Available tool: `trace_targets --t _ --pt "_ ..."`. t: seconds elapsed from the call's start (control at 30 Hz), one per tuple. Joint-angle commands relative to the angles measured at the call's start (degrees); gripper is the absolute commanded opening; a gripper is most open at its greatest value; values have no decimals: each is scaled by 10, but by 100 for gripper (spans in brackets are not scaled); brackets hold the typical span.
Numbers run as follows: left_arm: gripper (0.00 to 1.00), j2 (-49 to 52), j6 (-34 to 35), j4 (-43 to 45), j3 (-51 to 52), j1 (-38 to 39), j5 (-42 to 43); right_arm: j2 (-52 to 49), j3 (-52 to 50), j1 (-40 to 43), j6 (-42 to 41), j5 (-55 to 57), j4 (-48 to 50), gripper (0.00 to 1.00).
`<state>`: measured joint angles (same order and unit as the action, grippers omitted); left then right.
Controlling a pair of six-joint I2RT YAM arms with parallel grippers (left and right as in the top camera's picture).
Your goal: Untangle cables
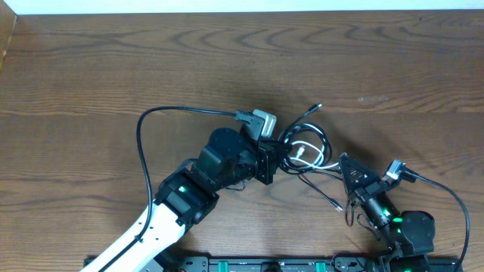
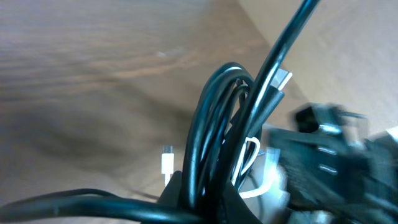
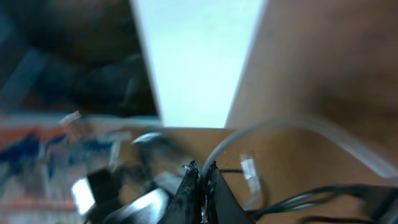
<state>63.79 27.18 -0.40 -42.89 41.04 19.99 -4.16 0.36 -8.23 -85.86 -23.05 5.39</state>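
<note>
The cables (image 1: 304,145) hang in a small tangle above mid-table: black loops and a thin white cord (image 1: 306,156). My left gripper (image 1: 275,161) is at the tangle's left side, shut on a bundle of black cables (image 2: 217,124). The white plug (image 2: 167,163) hangs in the air beside the jaws. My right gripper (image 1: 344,161) is at the tangle's right side, and its jaws (image 3: 200,167) are shut on the white cord (image 3: 280,127), which arcs off to the right. The white plug also shows in the right wrist view (image 3: 247,167), and black cables (image 3: 311,199) run below it.
A loose black connector end (image 1: 316,108) points up and right from the tangle, and another black end (image 1: 333,202) hangs toward the front. The left arm's own thick black cord (image 1: 141,136) loops over the wooden table (image 1: 151,60).
</note>
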Motion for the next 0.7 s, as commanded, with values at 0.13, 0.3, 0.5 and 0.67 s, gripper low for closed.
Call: trace_targets --t 0.13,0.3,0.5,0.67 --pt "8 27 45 1 -11 0 -181 1 0 -5 88 -45 149 1" --pt "8 45 51 1 -11 0 -226 1 0 -5 89 -56 195 1" --pt "8 53 87 4 -11 0 -224 1 0 -4 103 -58 157 1" --pt "8 53 86 22 -12 0 -174 1 0 -5 87 -56 84 6"
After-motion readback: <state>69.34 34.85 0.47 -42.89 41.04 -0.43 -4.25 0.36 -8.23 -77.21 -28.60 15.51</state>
